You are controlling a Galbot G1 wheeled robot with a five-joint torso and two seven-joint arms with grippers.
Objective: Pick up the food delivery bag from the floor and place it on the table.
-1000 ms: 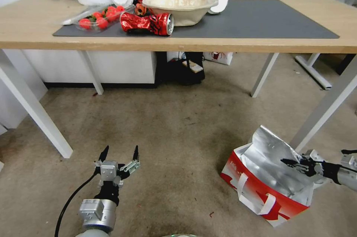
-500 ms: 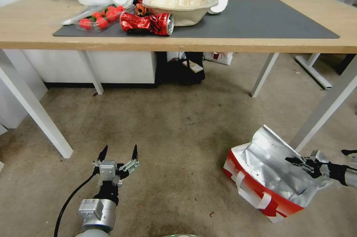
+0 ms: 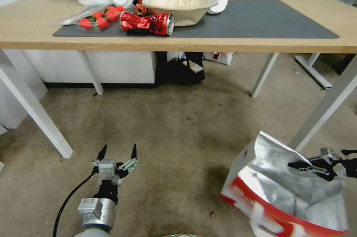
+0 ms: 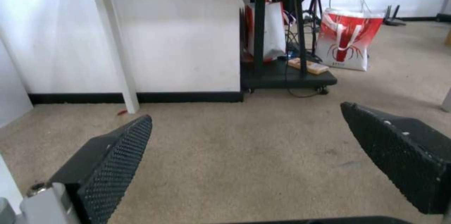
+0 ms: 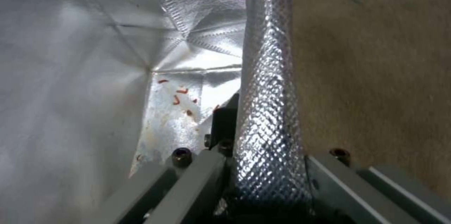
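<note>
The food delivery bag [image 3: 286, 188] is pinched by the right gripper [image 3: 297, 165] at its foil-lined wall, down at the robot's right beside a white leg of the table [image 3: 223, 45]. In the right wrist view the foil wall [image 5: 265, 111] is seen clamped between the jaws, with a few small red crumbs (on the bag's inner bottom). The bag looks tilted with its red lower band blurred, so whether it touches the floor [image 3: 167, 129] can't be told. The left gripper [image 3: 117, 152] is held low over the floor at the robot's left, fingers spread wide with nothing between them. A crushed red can [image 3: 147, 23] and a beige bowl [image 3: 180, 6] are sat on the dark mat [image 3: 260, 19].
</note>
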